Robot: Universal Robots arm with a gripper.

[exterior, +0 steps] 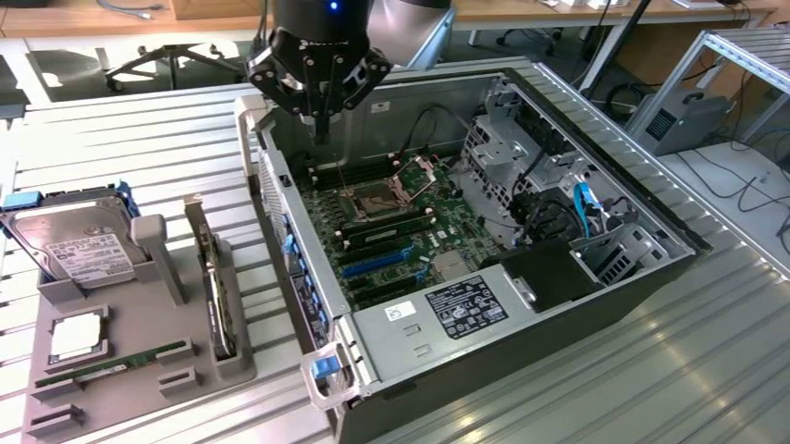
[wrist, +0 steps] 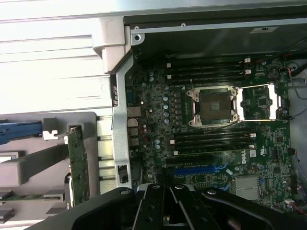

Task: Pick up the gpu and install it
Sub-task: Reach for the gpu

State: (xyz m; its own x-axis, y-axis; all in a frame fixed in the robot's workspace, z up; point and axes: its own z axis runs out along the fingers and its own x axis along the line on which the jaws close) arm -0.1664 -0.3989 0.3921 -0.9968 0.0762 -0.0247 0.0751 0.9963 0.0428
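Note:
The gpu (exterior: 218, 294) stands on edge in a slot of the grey holder tray (exterior: 136, 393), at the exterior view's left of the open PC case (exterior: 408, 347). In the wrist view the gpu (wrist: 77, 166) shows as a thin green-edged card beside the case wall. My gripper (exterior: 320, 128) hangs over the case's back corner, above the motherboard (exterior: 408, 231), well apart from the gpu. Its fingers (wrist: 154, 203) are shut with nothing between them. Blue expansion slots (exterior: 374, 263) lie bare on the board.
A silver hard drive (exterior: 77, 248), a CPU chip (exterior: 77, 338) and a green RAM stick (exterior: 109, 364) also sit in the tray. The CPU socket (wrist: 214, 106) stands open. Cables and drive cages (exterior: 556, 213) crowd the case's far side.

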